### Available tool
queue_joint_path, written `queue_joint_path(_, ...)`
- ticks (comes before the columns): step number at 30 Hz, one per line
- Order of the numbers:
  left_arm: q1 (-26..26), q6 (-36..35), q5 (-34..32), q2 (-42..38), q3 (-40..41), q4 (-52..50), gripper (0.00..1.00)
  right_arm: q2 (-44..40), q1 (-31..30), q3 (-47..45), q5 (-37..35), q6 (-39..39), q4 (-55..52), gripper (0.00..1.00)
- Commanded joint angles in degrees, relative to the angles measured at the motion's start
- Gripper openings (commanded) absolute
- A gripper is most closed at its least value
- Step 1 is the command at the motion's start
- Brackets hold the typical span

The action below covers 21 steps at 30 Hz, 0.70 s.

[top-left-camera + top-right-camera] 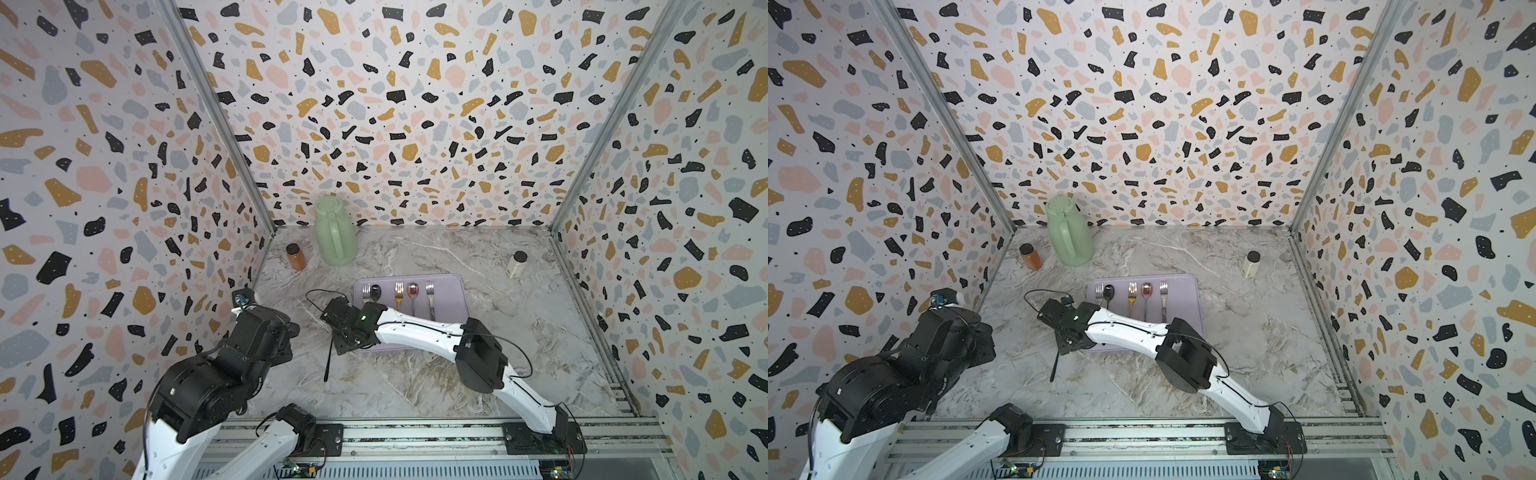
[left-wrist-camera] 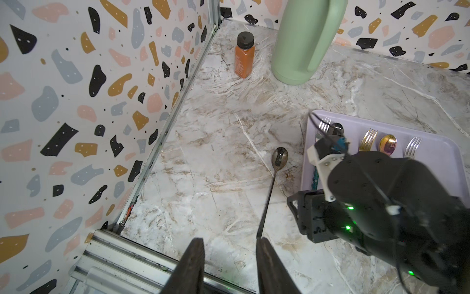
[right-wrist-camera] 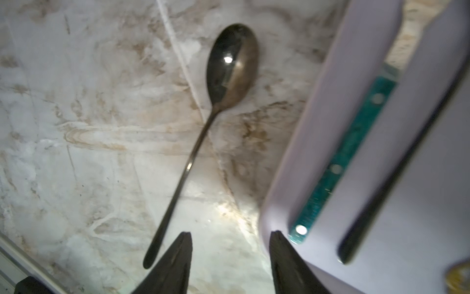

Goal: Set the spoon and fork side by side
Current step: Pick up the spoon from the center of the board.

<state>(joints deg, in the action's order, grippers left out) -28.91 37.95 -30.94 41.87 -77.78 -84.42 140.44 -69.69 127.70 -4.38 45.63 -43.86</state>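
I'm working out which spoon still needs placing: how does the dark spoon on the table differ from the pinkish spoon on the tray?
The dark spoon lies on the marble table beside the tray; the pinkish spoon lies on the tray. The dark spoon has no fork beside it; the pinkish spoon sits between a gold fork and a silver fork. Both are slim-handled, bowls toward the back wall.

Both top views hang high at the front, looking down across the whole table [image 1: 415, 374] toward the back wall [image 1: 395, 124]. Left wrist peers past the left hand [image 2: 230, 240] from well up; right wrist sits close, low. Both wrists share the spoon [image 2: 278, 157] and tray [image 2: 356, 137] edge.
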Motion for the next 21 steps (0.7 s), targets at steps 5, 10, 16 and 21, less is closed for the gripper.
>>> queue_joint_path(5, 0.4, -2.2, 3.8, -0.9, 1.6, 2.5, 0.36, 5.6, -3.5, 9.9, -5.3, -1.2, -3.6, 0.56)
queue_joint_path(10, 0.4, -2.9, 5.2, -0.9, 1.9, 3.9, 0.36, 7.5, -4.4, 10.3, -7.7, -2.3, -2.2, 0.57)
queue_joint_path(16, 0.4, -3.6, 6.8, -1.1, 2.5, 5.3, 0.36, 10.3, -5.2, 13.6, -11.4, -4.8, -4.6, 0.55)
queue_joint_path(21, 0.4, -3.6, 7.9, -0.6, 3.0, 6.1, 0.36, 11.7, -5.2, 14.0, -12.7, -6.1, -5.0, 0.47)
